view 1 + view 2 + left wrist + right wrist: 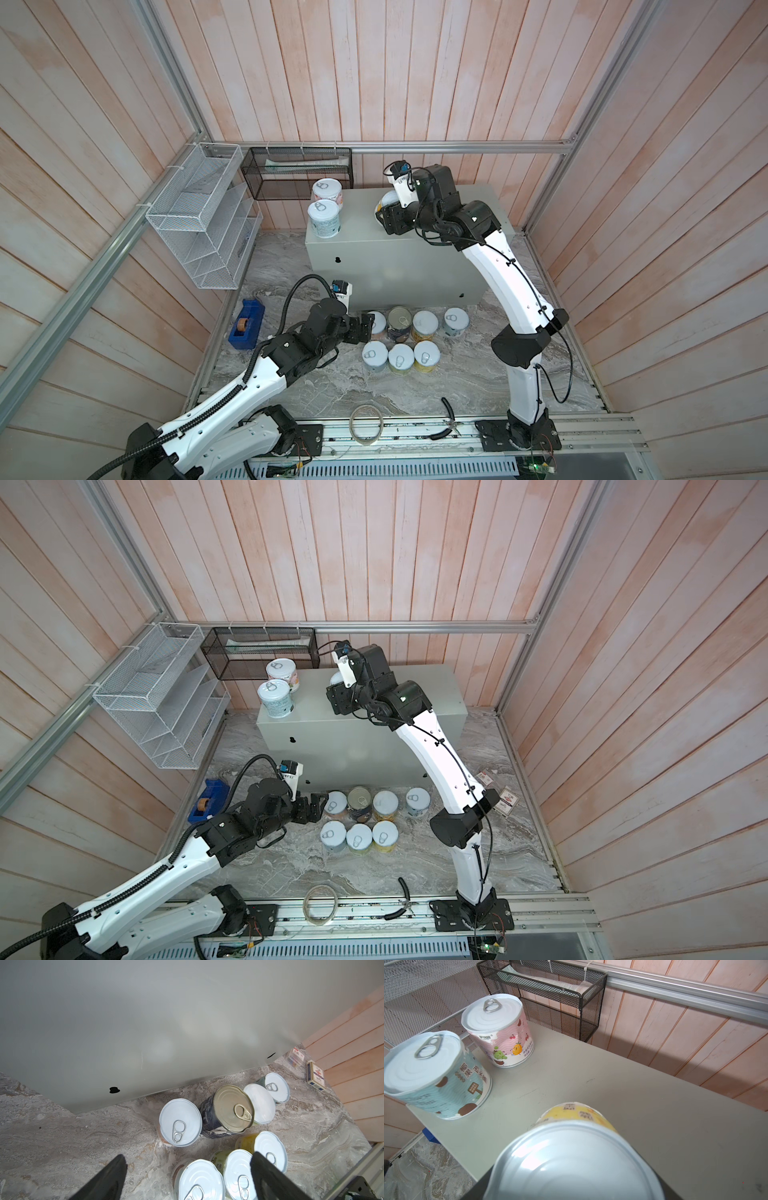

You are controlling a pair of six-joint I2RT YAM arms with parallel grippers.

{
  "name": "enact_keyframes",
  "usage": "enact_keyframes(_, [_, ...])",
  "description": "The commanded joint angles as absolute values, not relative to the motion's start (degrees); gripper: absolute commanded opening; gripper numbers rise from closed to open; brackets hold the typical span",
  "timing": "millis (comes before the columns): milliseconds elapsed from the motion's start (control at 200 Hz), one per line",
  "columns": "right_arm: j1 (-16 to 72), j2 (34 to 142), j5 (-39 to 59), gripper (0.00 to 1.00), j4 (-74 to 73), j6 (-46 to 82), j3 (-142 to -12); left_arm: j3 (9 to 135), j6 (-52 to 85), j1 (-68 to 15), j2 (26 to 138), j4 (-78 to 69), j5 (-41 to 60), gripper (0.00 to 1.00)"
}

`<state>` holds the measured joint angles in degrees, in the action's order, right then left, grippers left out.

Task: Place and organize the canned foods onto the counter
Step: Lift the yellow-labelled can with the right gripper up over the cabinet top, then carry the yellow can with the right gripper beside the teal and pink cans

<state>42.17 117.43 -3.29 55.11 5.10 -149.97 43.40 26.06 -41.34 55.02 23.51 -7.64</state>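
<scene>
Right gripper (384, 216) clamps a yellow can (577, 1159), seemingly just above the counter (612, 1084); left gripper (188, 1158), jaws apart, sits just short of 7 grouped cans (400, 357).

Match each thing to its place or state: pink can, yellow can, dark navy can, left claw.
Things:
1. pink can
2. yellow can
3. dark navy can
4. left claw

Places or states:
A. standing on the marble surface
B. open, holding nothing
C. standing on the counter
D. gripped by the right claw

Pairs: 1-C, 2-D, 3-A, 4-B
</scene>
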Motion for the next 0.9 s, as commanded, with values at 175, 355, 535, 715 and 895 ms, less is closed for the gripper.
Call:
enact_keyframes(175, [41.9,116.88,-3.59,0.0,56.1,6.06,-152.23,44.14,26.11,-41.09,55.63,22.21,-6.9,0.95])
enact_keyframes(355, [41.49,116.89,-2.66,0.0,57.49,7.15,-152.23,44.04,26.46,-41.09,55.93,21.71,-6.49,0.95])
enact_keyframes(535, [41.05,117.24,-2.81,0.15,57.74,7.93,-152.14,43.95,26.61,-41.07,55.88,21.89,-6.85,0.95])
enact_keyframes(715, [40.78,117.43,-2.83,0.46,57.23,7.95,-152.14,43.85,26.9,-40.92,56.23,21.89,-7.21,0.95])
enact_keyframes(895, [40.35,118.0,-2.64,0.78,56.53,8.06,-152.14,43.86,26.99,-40.96,56.58,22.02,-7.2,0.95])
